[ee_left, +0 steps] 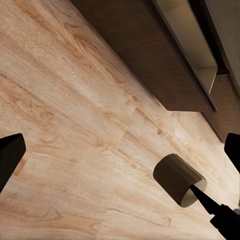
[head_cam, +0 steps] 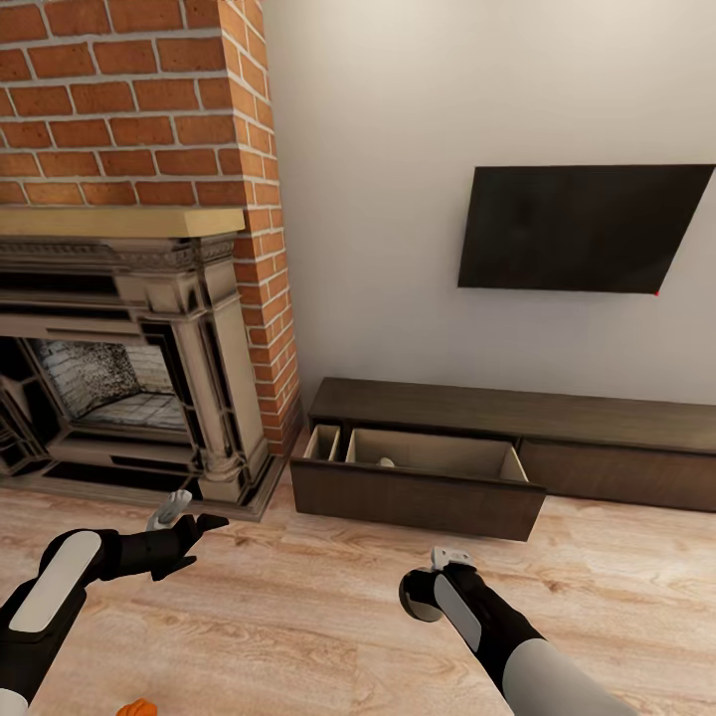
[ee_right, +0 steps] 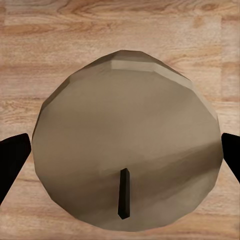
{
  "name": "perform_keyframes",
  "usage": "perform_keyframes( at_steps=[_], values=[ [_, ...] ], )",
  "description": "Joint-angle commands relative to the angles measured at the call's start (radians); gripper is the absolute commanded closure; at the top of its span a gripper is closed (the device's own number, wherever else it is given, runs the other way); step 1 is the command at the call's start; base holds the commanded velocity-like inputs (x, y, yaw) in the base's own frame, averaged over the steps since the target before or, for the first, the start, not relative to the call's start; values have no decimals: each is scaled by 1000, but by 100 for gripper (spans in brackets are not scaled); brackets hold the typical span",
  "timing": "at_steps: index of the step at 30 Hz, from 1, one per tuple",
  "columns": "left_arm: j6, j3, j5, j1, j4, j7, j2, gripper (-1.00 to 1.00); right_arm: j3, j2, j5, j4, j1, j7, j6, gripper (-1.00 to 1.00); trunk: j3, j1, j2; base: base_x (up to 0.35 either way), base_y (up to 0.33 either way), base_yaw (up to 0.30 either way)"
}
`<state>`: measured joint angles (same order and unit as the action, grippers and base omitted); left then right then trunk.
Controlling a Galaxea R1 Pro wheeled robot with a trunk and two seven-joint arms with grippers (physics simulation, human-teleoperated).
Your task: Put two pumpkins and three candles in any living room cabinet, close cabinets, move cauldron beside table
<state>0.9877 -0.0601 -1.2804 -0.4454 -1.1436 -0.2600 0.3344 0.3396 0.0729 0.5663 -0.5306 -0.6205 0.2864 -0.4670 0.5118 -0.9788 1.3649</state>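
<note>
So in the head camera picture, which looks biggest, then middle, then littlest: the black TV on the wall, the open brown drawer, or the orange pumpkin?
1. Flat black TV on the wall.
2. Open dark-brown wooden drawer, close in size to the TV, so this order is unsure.
3. Small orange pumpkin, cut off by the picture's bottom edge, so its full size is hidden.

Wooden floor (head_cam: 298,607) bears cabinet (head_cam: 517,413) and pumpkin (head_cam: 136,708).

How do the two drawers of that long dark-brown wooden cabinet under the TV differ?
The left drawer is pulled out, showing a pale inside with a small pale item; the right drawer sits shut and flush, inside hidden. Both have flat, dark-brown, handleless fronts.
</note>
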Motion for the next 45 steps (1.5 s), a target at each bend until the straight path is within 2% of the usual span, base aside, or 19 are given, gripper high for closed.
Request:
perform_keyframes(
  at_steps=[1,11,24,36,42,45],
  values=[
    [3,-1,-11,-1,-1,-10,0,-100,6,-1,10,-2,-1,10,-2,100,1,0,1,0,0,0],
    [3,0,-5,-1,-2,-10,0,-100,6,0,10,-2,-1,10,1,100,1,0,1,88,-138,0],
    [3,0,-5,0,-3,-10,0,-100,6,2,10,-2,-1,11,3,100,1,0,1,235,-241,-2],
    [3,0,-5,0,-2,-10,0,-100,4,1,12,-2,-1,10,4,100,1,0,1,197,-56,-235],
    [3,0,-5,0,-3,-10,0,-100,4,4,12,-5,-1,10,-3,100,1,0,1,180,-27,-64],
    [3,0,-5,-1,-3,-10,0,-100,5,1,14,-56,-1,11,-21,100,1,0,1,201,-104,-7]
  ],
)
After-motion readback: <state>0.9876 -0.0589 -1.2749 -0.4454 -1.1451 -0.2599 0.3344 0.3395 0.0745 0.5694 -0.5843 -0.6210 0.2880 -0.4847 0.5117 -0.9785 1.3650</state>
